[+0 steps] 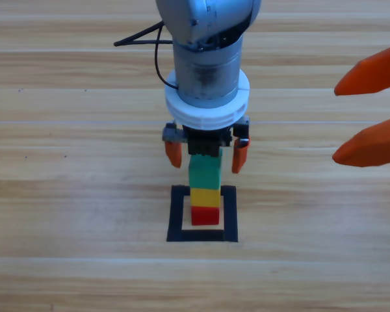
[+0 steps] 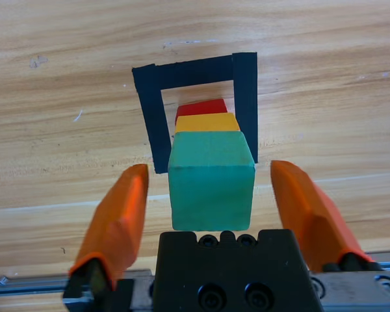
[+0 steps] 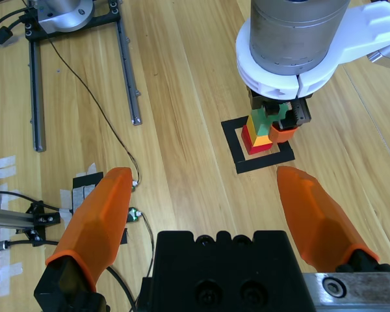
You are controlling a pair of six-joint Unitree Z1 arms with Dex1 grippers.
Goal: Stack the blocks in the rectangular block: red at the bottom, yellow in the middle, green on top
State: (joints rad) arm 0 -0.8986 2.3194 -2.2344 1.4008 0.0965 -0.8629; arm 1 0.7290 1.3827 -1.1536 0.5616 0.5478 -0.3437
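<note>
Green cube sits atop yellow and red inside the tape rectangle. My left gripper has its jaws spread clear of it; I should lift straight up without brushing the stack. My right gripper waits spread at the tabletop's edge.

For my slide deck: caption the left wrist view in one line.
Open left tool straddling teal-green cube atop yellow cube and red cube inside black tape rectangle.
</note>
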